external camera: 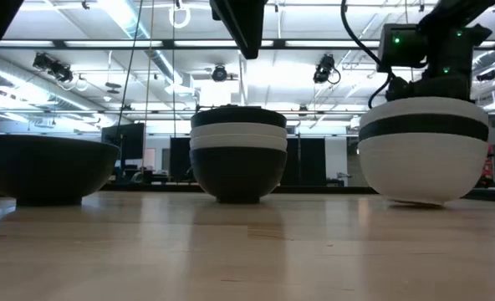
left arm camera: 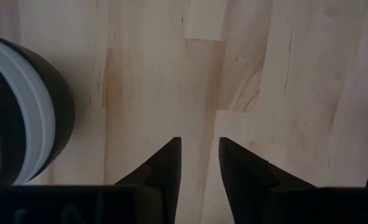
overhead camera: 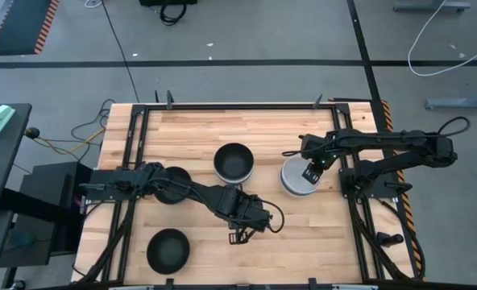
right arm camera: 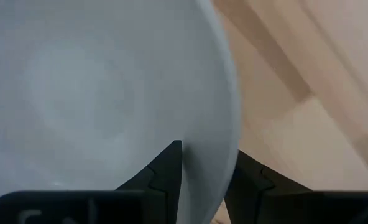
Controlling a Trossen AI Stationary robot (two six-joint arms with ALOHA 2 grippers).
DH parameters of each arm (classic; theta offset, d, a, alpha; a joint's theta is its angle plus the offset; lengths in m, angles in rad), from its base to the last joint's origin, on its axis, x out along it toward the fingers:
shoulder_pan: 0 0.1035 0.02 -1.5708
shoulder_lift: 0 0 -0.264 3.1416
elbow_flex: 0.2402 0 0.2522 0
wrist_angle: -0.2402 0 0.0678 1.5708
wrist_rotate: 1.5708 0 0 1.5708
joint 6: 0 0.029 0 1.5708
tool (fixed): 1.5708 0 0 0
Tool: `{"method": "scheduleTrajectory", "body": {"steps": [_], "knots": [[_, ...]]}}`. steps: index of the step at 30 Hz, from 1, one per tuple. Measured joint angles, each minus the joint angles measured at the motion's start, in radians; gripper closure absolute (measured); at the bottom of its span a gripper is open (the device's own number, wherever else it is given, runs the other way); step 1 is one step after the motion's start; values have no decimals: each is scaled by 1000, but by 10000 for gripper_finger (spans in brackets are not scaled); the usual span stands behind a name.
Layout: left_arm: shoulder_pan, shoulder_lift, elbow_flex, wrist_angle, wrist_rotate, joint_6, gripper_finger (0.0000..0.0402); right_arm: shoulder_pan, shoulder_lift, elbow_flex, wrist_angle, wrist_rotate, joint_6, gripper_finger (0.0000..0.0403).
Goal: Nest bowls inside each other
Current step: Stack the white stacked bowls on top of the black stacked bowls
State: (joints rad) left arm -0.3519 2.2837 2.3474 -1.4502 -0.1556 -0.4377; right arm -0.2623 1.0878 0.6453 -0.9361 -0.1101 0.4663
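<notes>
A black bowl [overhead camera: 167,250] rests on its base near the table's front left. Another black bowl [overhead camera: 174,184] lies partly under my left arm. At mid-table stands a stack of black and white bowls [overhead camera: 234,162] [external camera: 237,155]. To its right is a white stack with a black band [external camera: 423,146], topped by a white bowl [overhead camera: 296,179]. My right gripper [overhead camera: 310,172] is part open around that bowl's rim. My left gripper [overhead camera: 239,235] hangs open over bare wood in front of the middle stack, its fingers [left arm camera: 199,155] holding nothing. My right gripper straddles the top white bowl's rim [right arm camera: 229,134], one finger inside the bowl and one outside. The fingers come from above, pointing steeply down. The bowl sits upright in the stack beneath it, whose base [external camera: 415,199] is on the table.
Black frame rails [overhead camera: 134,161] run along the table's left and right sides. Bare wood [overhead camera: 303,242] lies at the front right and along the far edge. The middle stack [left arm camera: 22,118] is close beside my left gripper.
</notes>
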Motion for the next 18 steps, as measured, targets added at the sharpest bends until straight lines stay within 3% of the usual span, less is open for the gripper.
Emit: {"method": "scheduleTrajectory", "body": {"steps": [11,18], "knots": [[0,0,0,3,-9,2,291,3,0,-6,41,-26,1,299],[1,0,0,3,-9,-2,287,3,0,-6,46,-33,12,339]]}}
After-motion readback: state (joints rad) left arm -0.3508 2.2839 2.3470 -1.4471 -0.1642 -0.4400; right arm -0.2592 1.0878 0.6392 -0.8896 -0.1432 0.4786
